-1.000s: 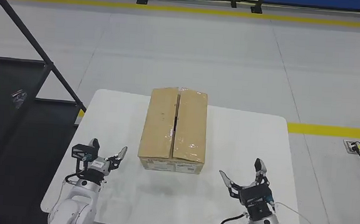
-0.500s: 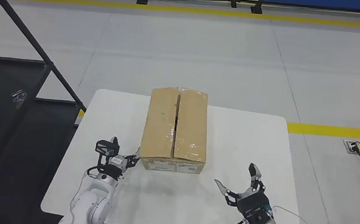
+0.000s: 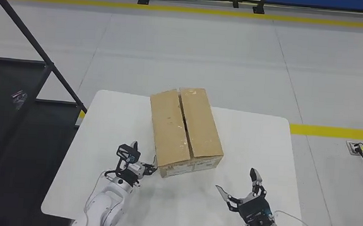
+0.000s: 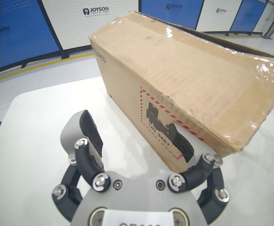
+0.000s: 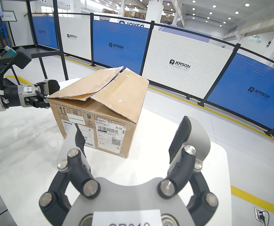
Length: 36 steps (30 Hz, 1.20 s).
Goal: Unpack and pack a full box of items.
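A brown cardboard box sits askew in the middle of the white table, its two top flaps folded shut and slightly raised along the seam. My left gripper is open at the box's near left corner. In the left wrist view the back of one finger is against the box side wall while the other stands free over the table. My right gripper hangs open near the table's front right, apart from the box. Its wrist view faces the box's labelled end.
A black metal rack stands beside the table's left edge. Bare table surface lies on both sides of the box and in front of it. Blue and white fence panels run behind the table.
My left gripper has moved right to the box's near left corner and pushed it, so the box's near end has swung to the right. The right gripper has drifted slightly left.
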{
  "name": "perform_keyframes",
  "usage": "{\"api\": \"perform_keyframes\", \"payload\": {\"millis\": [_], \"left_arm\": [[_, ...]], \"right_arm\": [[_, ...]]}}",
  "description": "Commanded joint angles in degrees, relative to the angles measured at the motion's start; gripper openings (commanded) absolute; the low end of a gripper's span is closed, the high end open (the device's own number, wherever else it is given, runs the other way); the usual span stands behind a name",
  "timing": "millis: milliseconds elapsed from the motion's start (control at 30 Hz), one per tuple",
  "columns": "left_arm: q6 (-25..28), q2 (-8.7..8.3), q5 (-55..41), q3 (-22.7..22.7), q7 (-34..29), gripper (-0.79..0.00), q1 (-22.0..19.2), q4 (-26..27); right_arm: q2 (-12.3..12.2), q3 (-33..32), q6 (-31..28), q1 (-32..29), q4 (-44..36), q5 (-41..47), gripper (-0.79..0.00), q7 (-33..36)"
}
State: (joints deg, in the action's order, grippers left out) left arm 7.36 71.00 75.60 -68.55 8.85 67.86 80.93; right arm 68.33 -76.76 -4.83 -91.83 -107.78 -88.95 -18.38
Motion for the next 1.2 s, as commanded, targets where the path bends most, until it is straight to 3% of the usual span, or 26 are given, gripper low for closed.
{"api": "perform_keyframes", "payload": {"millis": [0, 900, 1000, 1167], "left_arm": [[0.11, 0.21, 0.25, 0.88, -0.13, 0.0, -0.34, -0.1], [2.46, 2.26, 2.61, 8.02, -1.83, 0.0, -1.95, 1.5], [1.82, 2.13, 2.71, 6.86, -0.84, 0.0, -1.23, 1.89], [1.16, 1.33, -0.82, 0.69, 0.11, 0.0, 0.78, 2.5]], "right_arm": [[0.02, 0.0, -0.19, 0.08, 0.14, -0.03, 0.0, 0.06], [0.48, -0.97, 1.1, -0.99, 1.43, 1.56, 0.0, -0.43], [0.66, -0.69, 2.35, -0.94, 1.43, 1.96, 0.0, 1.09], [1.35, 3.84, 4.09, 2.16, 2.21, -0.56, 0.0, 5.78]]}}
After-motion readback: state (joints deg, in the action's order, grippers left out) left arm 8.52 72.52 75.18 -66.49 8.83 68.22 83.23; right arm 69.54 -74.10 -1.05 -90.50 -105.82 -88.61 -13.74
